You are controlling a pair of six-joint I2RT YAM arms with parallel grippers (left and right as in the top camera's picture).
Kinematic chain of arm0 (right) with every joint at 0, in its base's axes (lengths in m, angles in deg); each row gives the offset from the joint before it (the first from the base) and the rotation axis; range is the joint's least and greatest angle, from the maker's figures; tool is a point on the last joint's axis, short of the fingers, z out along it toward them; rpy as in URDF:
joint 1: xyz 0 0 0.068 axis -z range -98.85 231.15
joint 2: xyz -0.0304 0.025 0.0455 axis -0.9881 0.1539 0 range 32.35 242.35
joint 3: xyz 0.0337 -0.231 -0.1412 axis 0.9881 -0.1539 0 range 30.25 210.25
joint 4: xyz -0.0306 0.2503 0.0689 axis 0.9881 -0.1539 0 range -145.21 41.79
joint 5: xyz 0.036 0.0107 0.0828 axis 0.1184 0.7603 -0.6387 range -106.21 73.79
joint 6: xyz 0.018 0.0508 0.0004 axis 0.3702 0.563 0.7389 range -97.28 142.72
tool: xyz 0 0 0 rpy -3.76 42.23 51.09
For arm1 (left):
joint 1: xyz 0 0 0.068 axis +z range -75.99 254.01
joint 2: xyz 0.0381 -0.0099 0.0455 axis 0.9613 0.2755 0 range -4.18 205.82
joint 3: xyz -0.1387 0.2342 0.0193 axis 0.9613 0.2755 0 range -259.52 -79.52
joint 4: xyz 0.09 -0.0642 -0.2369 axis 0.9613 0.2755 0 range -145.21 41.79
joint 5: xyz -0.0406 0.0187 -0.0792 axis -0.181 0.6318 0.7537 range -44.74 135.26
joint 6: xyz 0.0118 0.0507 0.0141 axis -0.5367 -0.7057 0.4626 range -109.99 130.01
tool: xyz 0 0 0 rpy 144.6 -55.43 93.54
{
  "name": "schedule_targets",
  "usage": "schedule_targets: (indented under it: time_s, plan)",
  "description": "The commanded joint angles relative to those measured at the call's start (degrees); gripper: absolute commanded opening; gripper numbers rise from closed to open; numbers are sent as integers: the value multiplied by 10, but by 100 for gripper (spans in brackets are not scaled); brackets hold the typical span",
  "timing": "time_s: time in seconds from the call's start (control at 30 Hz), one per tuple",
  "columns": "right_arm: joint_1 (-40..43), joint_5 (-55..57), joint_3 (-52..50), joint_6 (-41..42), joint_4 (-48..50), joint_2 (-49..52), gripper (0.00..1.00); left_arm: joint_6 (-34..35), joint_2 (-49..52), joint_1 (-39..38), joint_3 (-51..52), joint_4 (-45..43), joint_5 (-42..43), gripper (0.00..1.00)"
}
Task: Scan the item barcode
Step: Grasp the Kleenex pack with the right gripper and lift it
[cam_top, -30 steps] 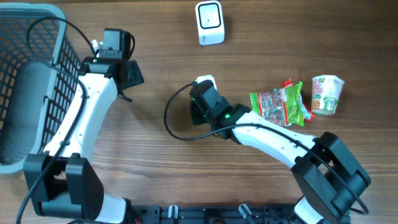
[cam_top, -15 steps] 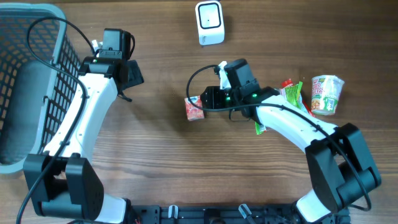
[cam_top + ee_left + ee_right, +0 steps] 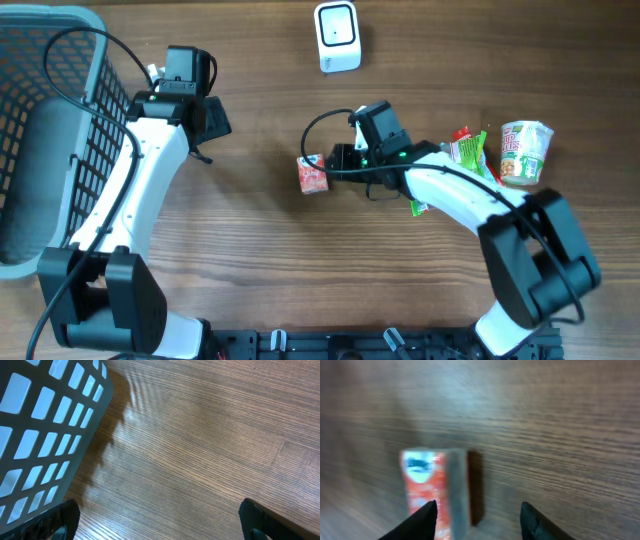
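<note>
My right gripper [image 3: 478,506] is released and empty. The carton [image 3: 432,491] lies just ahead of 1 finger, off-centre to the jaws. I'd centre the jaws on it before clenching, keeping its barcode uncovered for the scanner [image 3: 337,36]. The left gripper [image 3: 159,510] gapes, empty.

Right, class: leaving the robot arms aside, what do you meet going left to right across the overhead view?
grey basket → small red carton → green and red snack packets → cup noodle pot. The white scanner is left out: it overlaps the carton sideways.
</note>
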Motion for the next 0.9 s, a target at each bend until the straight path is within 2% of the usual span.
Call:
schedule_targets:
  time_s: [0.0, 0.17, 0.27, 0.53, 0.63, 0.77, 0.87]
  plan:
    - [-2, 9, -3, 9, 9, 16, 49, -7, -3, 2, 0, -1, -7, 100]
    - [-4, -12, -3, 9, 22, 16, 43, -7, -3, 2, 0, -1, -7, 100]
    - [-6, -58, -3, -1, 56, 16, 35, -7, -3, 2, 0, -1, -7, 100]
    - [-21, -63, -4, -21, 64, 28, 33, -7, -3, 2, 0, -1, -7, 100]
    - [-27, -60, -4, -19, 63, 46, 24, -7, -3, 2, 0, -1, -7, 100]
    - [-27, -60, -4, -16, 62, 70, 23, -7, -3, 2, 0, -1, -7, 100]
    - [-27, -60, -3, -2, 61, 72, 15, -7, -3, 2, 0, -1, -7, 100]
